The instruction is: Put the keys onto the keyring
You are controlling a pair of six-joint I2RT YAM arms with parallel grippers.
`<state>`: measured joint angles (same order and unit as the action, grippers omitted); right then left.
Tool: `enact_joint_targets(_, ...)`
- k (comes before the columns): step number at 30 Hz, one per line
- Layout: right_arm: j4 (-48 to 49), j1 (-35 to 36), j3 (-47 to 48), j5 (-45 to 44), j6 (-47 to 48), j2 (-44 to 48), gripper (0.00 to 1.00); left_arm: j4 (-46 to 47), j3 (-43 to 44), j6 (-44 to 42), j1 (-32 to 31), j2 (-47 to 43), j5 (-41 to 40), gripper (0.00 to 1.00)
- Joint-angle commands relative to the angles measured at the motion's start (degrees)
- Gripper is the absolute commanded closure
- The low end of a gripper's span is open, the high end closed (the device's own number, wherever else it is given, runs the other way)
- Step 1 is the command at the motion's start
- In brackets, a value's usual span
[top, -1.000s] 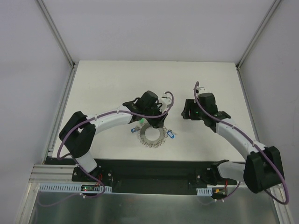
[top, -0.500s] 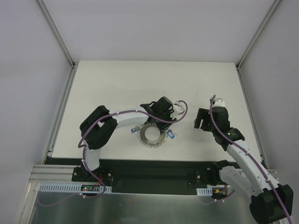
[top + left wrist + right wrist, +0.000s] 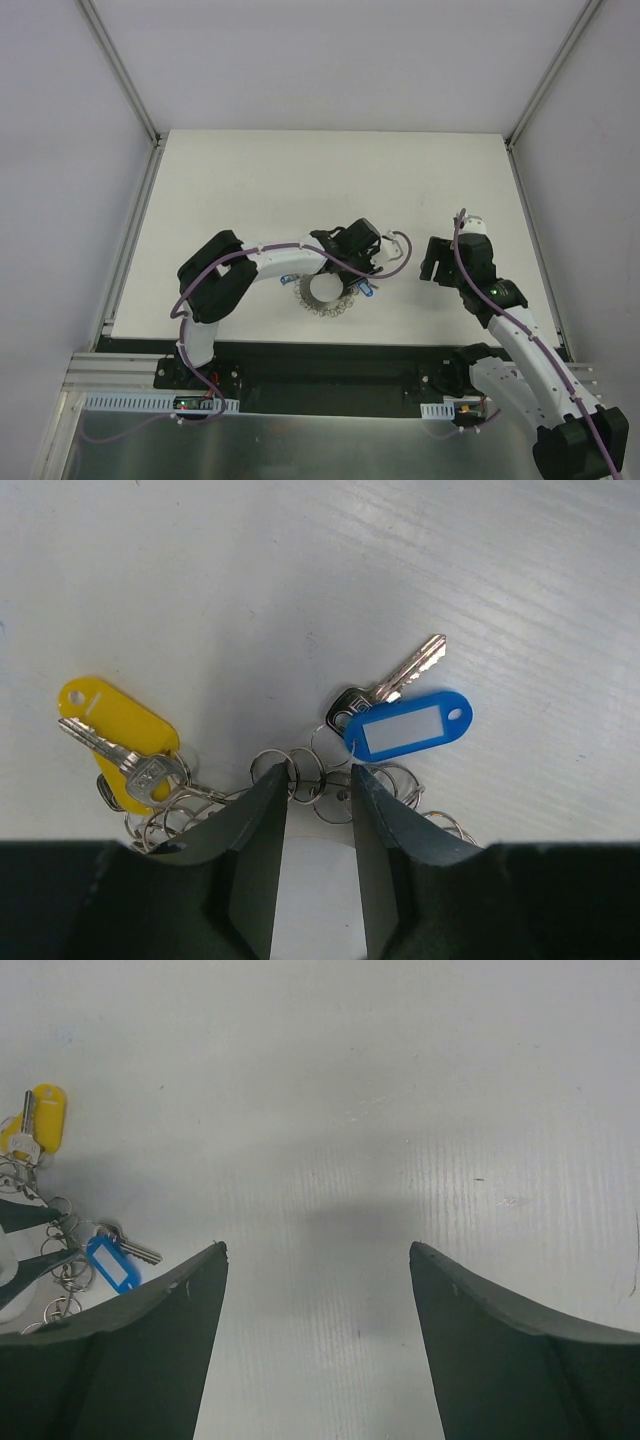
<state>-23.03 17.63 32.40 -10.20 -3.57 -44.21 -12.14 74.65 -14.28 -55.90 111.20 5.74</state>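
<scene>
The keyring (image 3: 322, 296) lies flat on the white table (image 3: 250, 180), a grey ring with small split rings (image 3: 300, 772) round its rim. A key with a blue tag (image 3: 405, 725) and one with a yellow tag (image 3: 115, 735) hang from those small rings, lying on the table. My left gripper (image 3: 316, 778) is right over the rim, jaws narrowed with a gap, its fingertips (image 3: 270, 785) either side of a few small rings. My right gripper (image 3: 318, 1250) hovers wide open over bare table to the right, holding nothing. From there the blue-tagged key (image 3: 112, 1263) and yellow-tagged key (image 3: 45, 1115) show at far left.
The left arm (image 3: 270, 255) curls across the table's near middle. The right arm (image 3: 500, 310) stands along the near right. Aluminium rails (image 3: 130, 240) border the table on the left and right. The black base strip (image 3: 330, 365) runs along the near edge.
My left gripper has come down over the keyring and its jaws have narrowed. The right arm has drawn back toward the near right and its jaws have widened.
</scene>
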Motion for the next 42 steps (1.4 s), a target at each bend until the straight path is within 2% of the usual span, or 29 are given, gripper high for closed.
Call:
enact_joint_targets(1, -0.1, -0.5, 0.0, -0.2, 0.8, 0.0, 0.23, -2.5, 2.3, -2.3, -0.4, 1.5, -3.7, 0.69)
enact_joint_targets(7, -0.1, -0.7, -0.1, 0.1, 1.0, 0.0, 0.23, -4.0, 3.5, -3.9, -1.0, 3.2, -5.3, 0.69)
enact_joint_targets(10, -0.1, -0.8, -0.1, 0.1, 1.0, 0.1, 0.23, -4.6, 3.2, -4.3, -1.1, 2.7, -5.5, 0.77)
enact_joint_targets(11, 0.0, -0.8, 0.0, 0.1, 1.0, 0.1, 0.23, -4.6, 3.0, -4.2, -1.1, 2.4, -5.5, 0.84)
enact_joint_targets(14, 0.1, -0.8, 0.3, 0.8, 1.3, 0.3, 0.23, -4.9, 2.6, -4.1, -1.1, 0.5, -5.4, 0.93)
enact_joint_targets(17, 0.7, -0.8, 0.7, 1.9, 2.2, -0.1, 0.24, -5.1, 2.0, -3.9, -1.1, -1.9, -5.4, 1.0)
enact_joint_targets(22, 1.6, -0.8, 1.8, 4.0, 3.3, -0.7, 0.24, -5.1, -0.3, -3.7, -1.1, -6.9, -4.0, 1.0)
enact_joint_targets(26, 3.2, -0.8, 2.6, 9.6, 5.2, -1.1, 0.24, -5.1, -2.2, -2.9, 0.1, -10.8, -1.8, 1.0)
enact_joint_targets(30, 5.8, -0.8, 3.5, 18.0, 8.1, -0.6, 0.25, -4.9, -4.1, -1.7, 2.8, -15.6, 4.5, 1.0)
enact_joint_targets(37, 10.7, -0.3, 7.1, 37.4, 12.7, -1.6, 0.24, -4.0, -6.5, -3.1, 6.2, -25.8, 15.4, 1.0)
enact_joint_targets(42, 15.0, 3.2, 10.5, 43.3, 12.7, -3.3, 0.25, -3.4, -7.3, -2.8, 8.7, -31.8, 22.1, 1.0)
